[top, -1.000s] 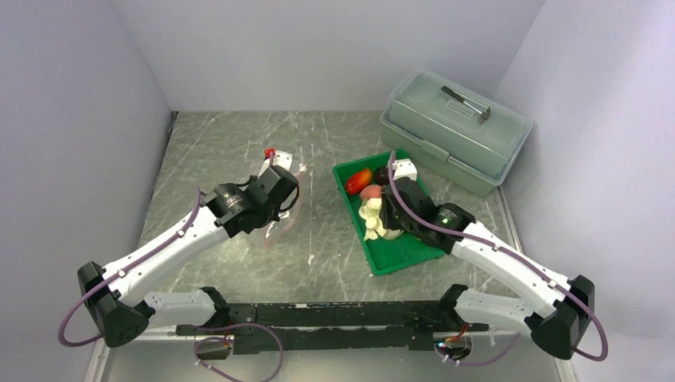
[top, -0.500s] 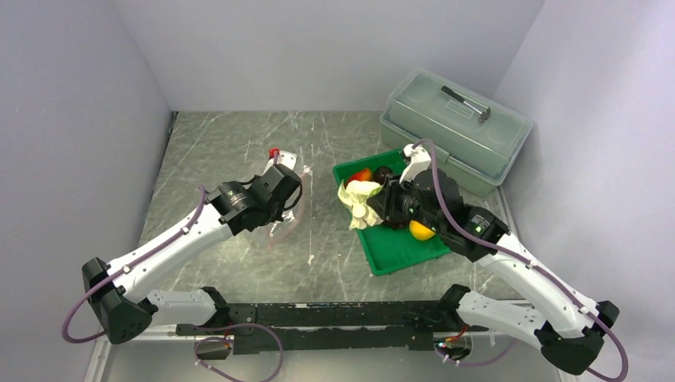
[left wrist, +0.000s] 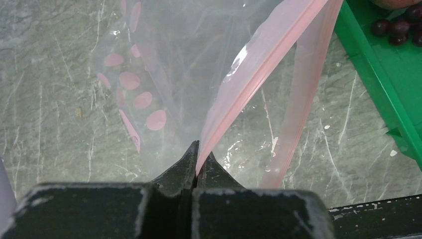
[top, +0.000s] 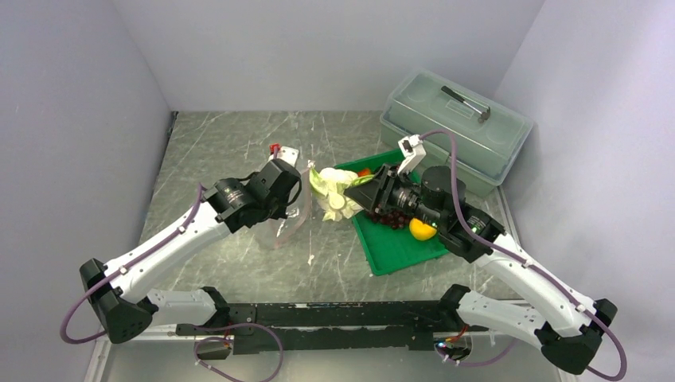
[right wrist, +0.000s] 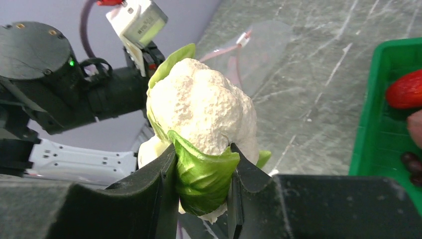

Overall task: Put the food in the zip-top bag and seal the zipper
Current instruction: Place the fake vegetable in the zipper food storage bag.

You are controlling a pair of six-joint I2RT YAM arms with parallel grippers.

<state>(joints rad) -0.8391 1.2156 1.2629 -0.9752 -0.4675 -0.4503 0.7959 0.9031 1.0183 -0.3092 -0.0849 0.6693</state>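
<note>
The clear zip-top bag (top: 288, 219) (left wrist: 149, 74) hangs from my left gripper (top: 288, 189) (left wrist: 197, 152), which is shut on one lip of the pink zipper (left wrist: 259, 55). The other lip hangs apart to the right, so the mouth gapes. My right gripper (top: 356, 189) (right wrist: 201, 149) is shut on the white-and-green vegetable (top: 333, 195) (right wrist: 204, 104), held in the air just right of the bag. The other food lies in the green tray (top: 398, 256): a yellow-orange fruit (top: 422, 229), a dark grape bunch (top: 388, 220) and a red-orange fruit (right wrist: 405, 89), partly hidden behind the right arm.
A pale green lidded box (top: 454, 127) stands at the back right, behind the tray. White walls close in the table on the left, back and right. The tray's near rim (left wrist: 378, 84) lies close to the right of the hanging bag.
My right gripper has lifted the white-and-green vegetable out of the tray and carried it left toward the bag. The left gripper has kept its hold on the bag, shifting slightly.
</note>
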